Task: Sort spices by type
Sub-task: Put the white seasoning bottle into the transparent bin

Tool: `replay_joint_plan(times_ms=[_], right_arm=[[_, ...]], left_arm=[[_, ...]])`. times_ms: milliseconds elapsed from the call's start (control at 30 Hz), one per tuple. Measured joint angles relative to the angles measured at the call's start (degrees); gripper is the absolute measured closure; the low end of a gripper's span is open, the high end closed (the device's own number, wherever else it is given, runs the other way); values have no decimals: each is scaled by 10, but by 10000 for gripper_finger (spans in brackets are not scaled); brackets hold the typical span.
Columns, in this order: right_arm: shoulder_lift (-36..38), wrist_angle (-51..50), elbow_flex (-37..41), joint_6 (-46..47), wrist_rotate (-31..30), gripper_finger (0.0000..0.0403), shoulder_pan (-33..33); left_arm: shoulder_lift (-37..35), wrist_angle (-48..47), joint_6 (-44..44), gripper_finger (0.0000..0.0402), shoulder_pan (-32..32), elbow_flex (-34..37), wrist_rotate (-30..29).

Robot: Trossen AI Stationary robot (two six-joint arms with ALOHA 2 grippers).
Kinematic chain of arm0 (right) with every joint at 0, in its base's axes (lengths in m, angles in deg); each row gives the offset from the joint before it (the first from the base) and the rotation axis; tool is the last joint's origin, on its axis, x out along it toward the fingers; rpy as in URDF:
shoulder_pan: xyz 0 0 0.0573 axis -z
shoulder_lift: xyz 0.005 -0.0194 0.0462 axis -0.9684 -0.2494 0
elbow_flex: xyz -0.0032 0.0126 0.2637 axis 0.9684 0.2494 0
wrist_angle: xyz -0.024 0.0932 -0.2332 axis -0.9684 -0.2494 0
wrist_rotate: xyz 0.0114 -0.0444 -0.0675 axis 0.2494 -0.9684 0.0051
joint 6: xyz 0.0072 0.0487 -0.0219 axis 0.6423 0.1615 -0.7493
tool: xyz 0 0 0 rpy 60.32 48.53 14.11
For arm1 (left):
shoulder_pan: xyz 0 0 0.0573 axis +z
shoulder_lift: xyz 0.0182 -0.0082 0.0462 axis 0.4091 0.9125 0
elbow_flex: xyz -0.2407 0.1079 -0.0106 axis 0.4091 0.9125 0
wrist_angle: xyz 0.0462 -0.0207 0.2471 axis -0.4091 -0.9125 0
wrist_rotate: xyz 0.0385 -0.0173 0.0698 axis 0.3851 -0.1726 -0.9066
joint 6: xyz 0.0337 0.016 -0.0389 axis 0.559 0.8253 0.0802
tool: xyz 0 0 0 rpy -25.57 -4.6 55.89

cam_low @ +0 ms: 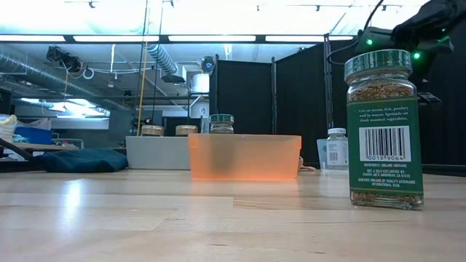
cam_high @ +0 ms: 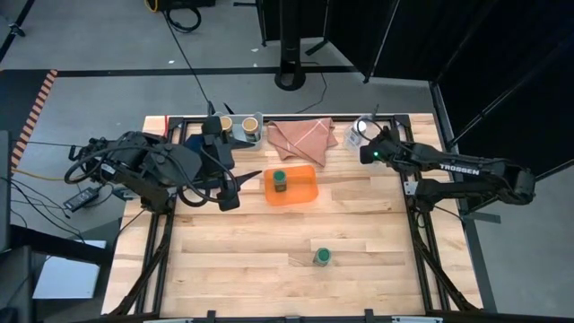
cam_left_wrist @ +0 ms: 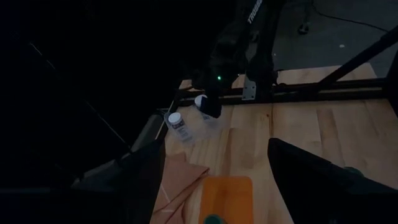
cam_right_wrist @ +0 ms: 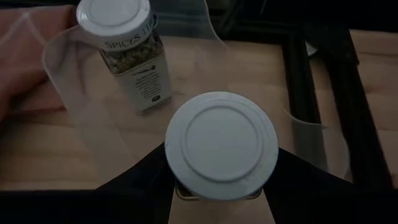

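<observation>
A white-capped jar (cam_right_wrist: 221,146) sits between the fingers of my right gripper (cam_high: 363,151), over a clear container (cam_right_wrist: 68,68) at the table's far right. The second white-capped jar (cam_right_wrist: 124,37) stands upright in that container. One green-capped jar (cam_high: 280,180) stands in the orange tray (cam_high: 305,193). The other green-capped jar (cam_high: 322,257) stands on the bare wood nearer the front. Two tan-capped jars (cam_high: 238,124) stand in the pale grey bin (cam_low: 156,153). My left gripper (cam_high: 240,184) is open and hovers just left of the tray. My right gripper pinches the white-capped jar just below its cap (cam_right_wrist: 186,190), one finger (cam_right_wrist: 137,180) on either side, coming from above. The jar stays upright with its cap toward the wrist camera. The cap hides the jar's base, so whether it stands on the container floor cannot be told.
A folded pink cloth (cam_high: 303,136) lies between the grey bin and the clear container. A dark blue cloth (cam_low: 73,160) lies at the far left. Black frame rails (cam_high: 414,193) border the table. Open wood lies around the front green-capped jar.
</observation>
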Motion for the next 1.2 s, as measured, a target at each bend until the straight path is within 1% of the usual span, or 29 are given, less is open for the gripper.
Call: replay_joint_plan(times_ms=[967, 1200], right_arm=[[0, 7, 6, 2, 4, 194, 0], [0, 6, 6, 45, 4, 194, 0]], left_arm=[[0, 0, 0, 112, 0, 0, -5], [0, 0, 0, 112, 0, 0, -6]])
